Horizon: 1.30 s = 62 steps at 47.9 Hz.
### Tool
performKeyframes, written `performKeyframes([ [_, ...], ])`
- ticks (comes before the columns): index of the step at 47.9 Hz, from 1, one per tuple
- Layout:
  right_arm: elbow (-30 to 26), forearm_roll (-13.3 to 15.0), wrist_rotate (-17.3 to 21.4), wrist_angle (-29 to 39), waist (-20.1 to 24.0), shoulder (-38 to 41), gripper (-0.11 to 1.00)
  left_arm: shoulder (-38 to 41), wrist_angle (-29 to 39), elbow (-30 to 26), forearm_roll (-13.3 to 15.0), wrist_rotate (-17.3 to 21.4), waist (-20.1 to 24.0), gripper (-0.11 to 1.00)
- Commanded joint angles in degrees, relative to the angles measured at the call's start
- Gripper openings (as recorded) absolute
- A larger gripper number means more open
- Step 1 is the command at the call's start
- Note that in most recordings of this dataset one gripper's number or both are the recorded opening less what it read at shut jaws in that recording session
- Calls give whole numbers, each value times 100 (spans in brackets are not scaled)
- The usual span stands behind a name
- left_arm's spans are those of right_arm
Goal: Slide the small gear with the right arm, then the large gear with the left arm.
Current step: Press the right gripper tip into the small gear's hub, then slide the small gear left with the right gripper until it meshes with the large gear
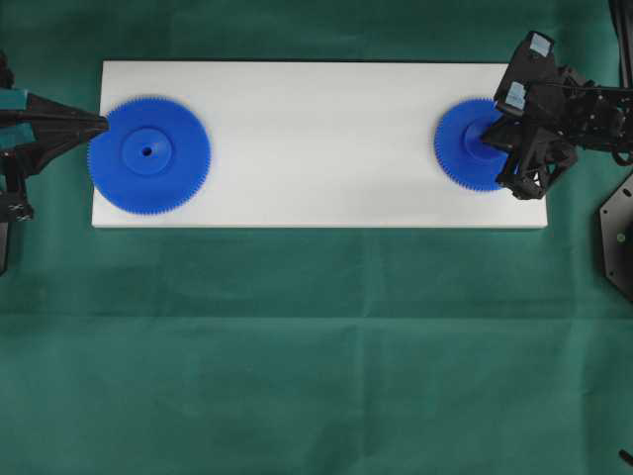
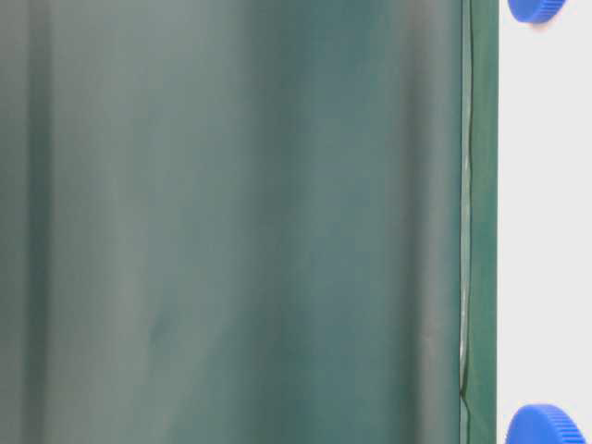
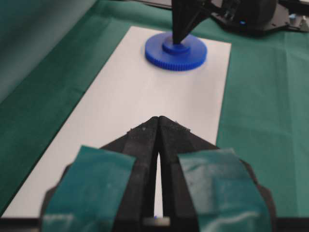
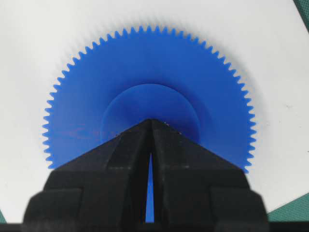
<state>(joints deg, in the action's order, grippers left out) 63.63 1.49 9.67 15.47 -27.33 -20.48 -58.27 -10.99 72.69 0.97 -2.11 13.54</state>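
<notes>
The small gear point(image 1: 465, 143) point(image 4: 145, 92) point(image 3: 176, 50), bright blue with a raised hub, lies at the right end of the white board point(image 1: 316, 139). My right gripper point(image 1: 487, 136) point(image 4: 151, 121) is shut, its tip resting on the gear's hub; the left wrist view shows the same black tip coming down onto the hub. At the board's left end lies the wider large gear point(image 1: 148, 153). High above that gear's left rim, my left gripper point(image 1: 102, 123) point(image 3: 159, 118), with teal patches, is shut and holds nothing. Two blue gear edges point(image 2: 535, 9) point(image 2: 544, 425) show in the table-level view.
Green cloth point(image 1: 316, 346) covers the table around the board. A black mount point(image 1: 618, 237) sits at the right edge. The board's middle point(image 3: 145, 92) lies bare between the gears.
</notes>
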Motion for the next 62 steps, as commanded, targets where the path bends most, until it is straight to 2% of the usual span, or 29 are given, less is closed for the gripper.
performKeyframes([
  [1,-62,9,-9,-18,-9,-26,50,26,-35,-53,9,9,18,-1],
  [31,-70,0,-9,-220,-18,0,50,26,-35,18,9,9,18,-1],
  [41,-220,-18,-9,-334,26,334,50,26,-26,26,9,9,18,-1],
  [51,-642,-9,-9,-536,281,958,50,26,-35,26,0,9,18,-1],
  [62,-1503,9,-62,-677,729,1846,50,26,-26,26,9,9,18,-1],
])
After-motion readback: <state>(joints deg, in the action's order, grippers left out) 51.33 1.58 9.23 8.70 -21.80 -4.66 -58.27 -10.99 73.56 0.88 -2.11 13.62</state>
